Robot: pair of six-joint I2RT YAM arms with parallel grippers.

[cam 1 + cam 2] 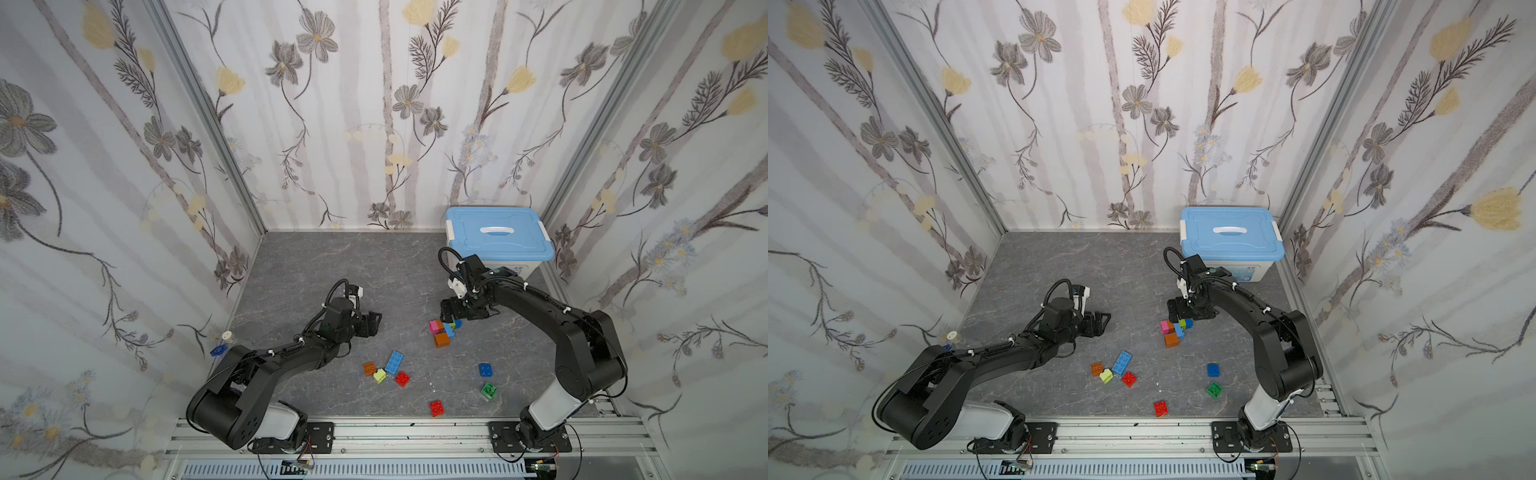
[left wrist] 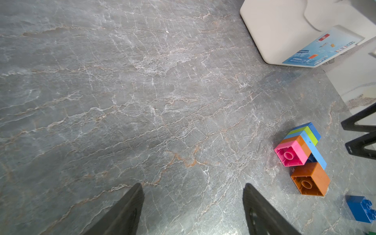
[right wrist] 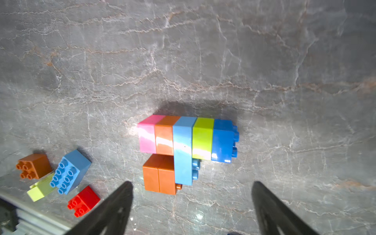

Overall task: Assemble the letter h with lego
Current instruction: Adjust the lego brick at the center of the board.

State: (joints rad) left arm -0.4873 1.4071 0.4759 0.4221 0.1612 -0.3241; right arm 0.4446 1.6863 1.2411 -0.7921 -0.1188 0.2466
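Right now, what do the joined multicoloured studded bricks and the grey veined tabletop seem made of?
Joined multicoloured bricks: moulded plastic, glossy; bright glare streaks cross their faces. Grey veined tabletop: stone or stone-print laminate, cannot tell which; pale veins, faint sheen.

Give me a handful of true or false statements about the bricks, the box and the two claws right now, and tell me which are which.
1. The right claw is open and holds nothing. True.
2. The storage box has its lid off. False: the blue lid sits on it.
3. The joined bricks lie on the table with a pink brick at one end. True.
4. The left claw grips a brick. False: it is open, with only bare table between its fingers.
5. Two red bricks lie loose, apart from the joined bricks. True.
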